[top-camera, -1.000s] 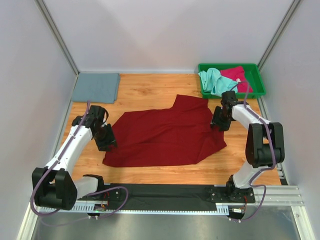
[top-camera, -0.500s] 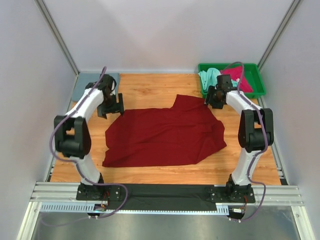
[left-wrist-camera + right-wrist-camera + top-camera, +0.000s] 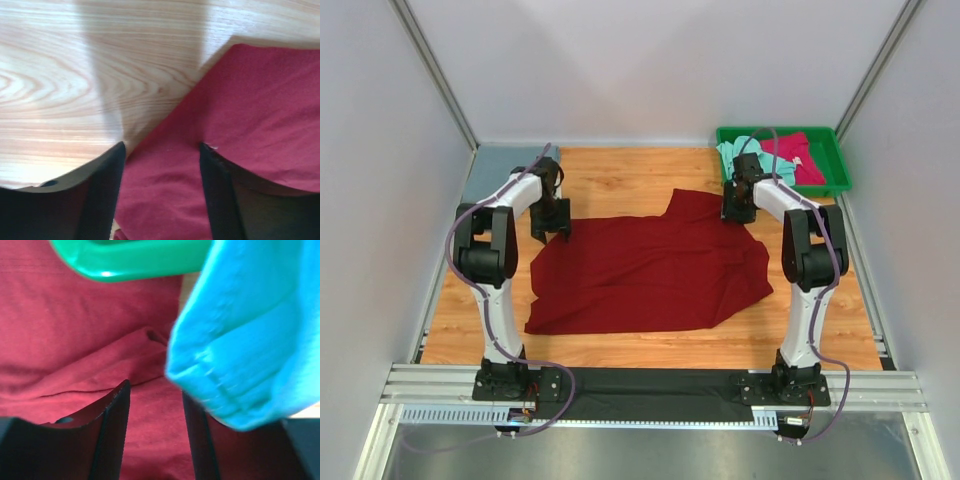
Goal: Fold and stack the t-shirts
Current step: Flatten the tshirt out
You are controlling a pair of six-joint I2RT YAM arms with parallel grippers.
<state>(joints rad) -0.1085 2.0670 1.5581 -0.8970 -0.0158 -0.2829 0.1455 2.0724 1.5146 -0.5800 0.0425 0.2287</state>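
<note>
Lying spread on the wooden table [image 3: 620, 175], the dark red cloth t-shirt [image 3: 650, 265] has the left gripper [image 3: 551, 222] over its far left corner, jaws wide, holding nothing. The right gripper [image 3: 735, 205], jaws partly apart and empty, is over the far right corner beside the green plastic tray [image 3: 835, 182].

The left gripper [image 3: 162, 147] is showing matt black plastic. Beneath it the dark red t-shirt [image 3: 260, 100] is lying as soft, matt, faintly creased cloth, and beyond its tips the table [image 3: 75, 75] is gleaming as smooth, grained wood. Ahead of the right gripper [image 3: 155, 390], the green tray [image 3: 140, 262] is shining as glossy plastic, and the mint t-shirt [image 3: 245, 340] is hanging as soft matt cloth.
</note>
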